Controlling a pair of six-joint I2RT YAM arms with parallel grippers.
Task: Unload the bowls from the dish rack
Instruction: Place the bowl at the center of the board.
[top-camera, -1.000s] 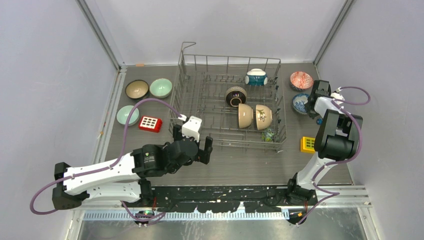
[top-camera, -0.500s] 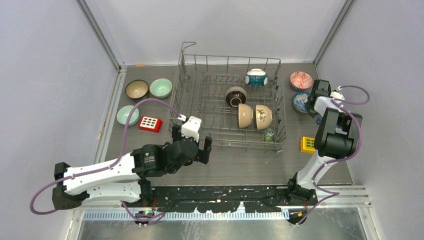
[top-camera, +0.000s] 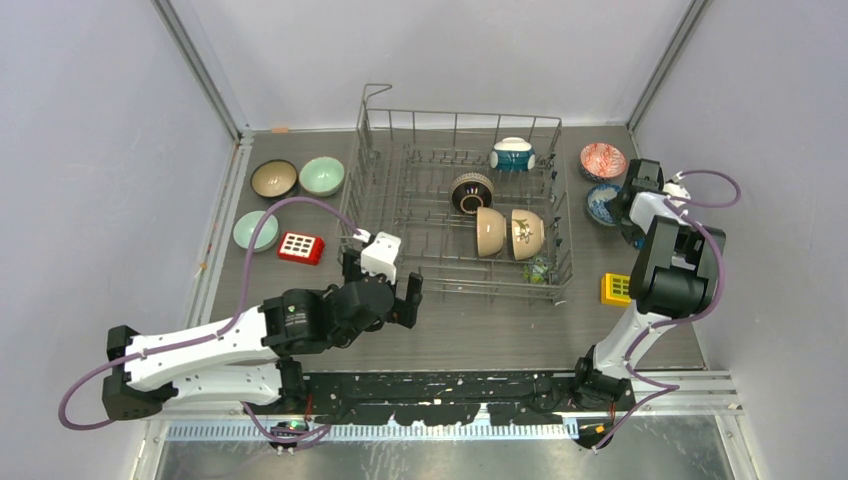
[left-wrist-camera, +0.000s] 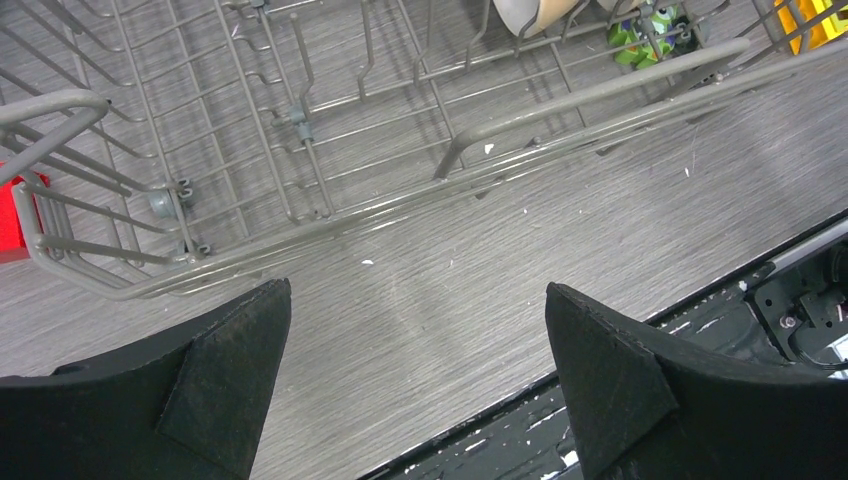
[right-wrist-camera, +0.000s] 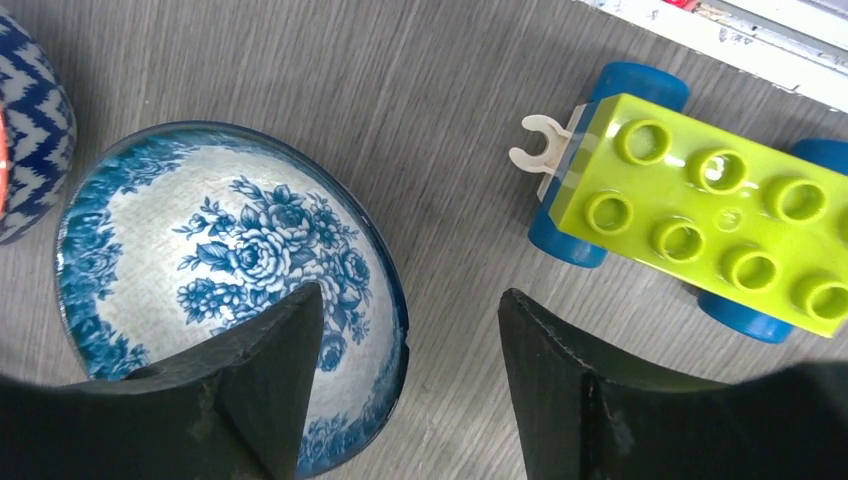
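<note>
The grey wire dish rack (top-camera: 455, 291) stands mid-table and holds a teal-and-white bowl (top-camera: 512, 154), a dark brown bowl (top-camera: 471, 192) and two cream bowls (top-camera: 489, 230) on edge. My right gripper (right-wrist-camera: 410, 290) is open over the blue-and-white flowered bowl (right-wrist-camera: 200, 250), which sits upright on the table to the right of the rack. One finger hangs over the bowl's inside, the other outside its rim. My left gripper (left-wrist-camera: 417, 285) is open and empty above the table, just in front of the rack's near rail (left-wrist-camera: 600, 95).
A red patterned bowl (top-camera: 602, 161) sits behind the blue one. A brown bowl (top-camera: 273, 179) and two pale green bowls (top-camera: 321, 176) lie left of the rack. A lime toy block car (right-wrist-camera: 700, 215), a yellow block (top-camera: 615, 288), a red block (top-camera: 300, 247) and a green toy (top-camera: 538, 268) are nearby.
My right gripper's jaws have spread apart around the rim of the blue-and-white bowl, which rests on the table. The left arm has barely moved.
</note>
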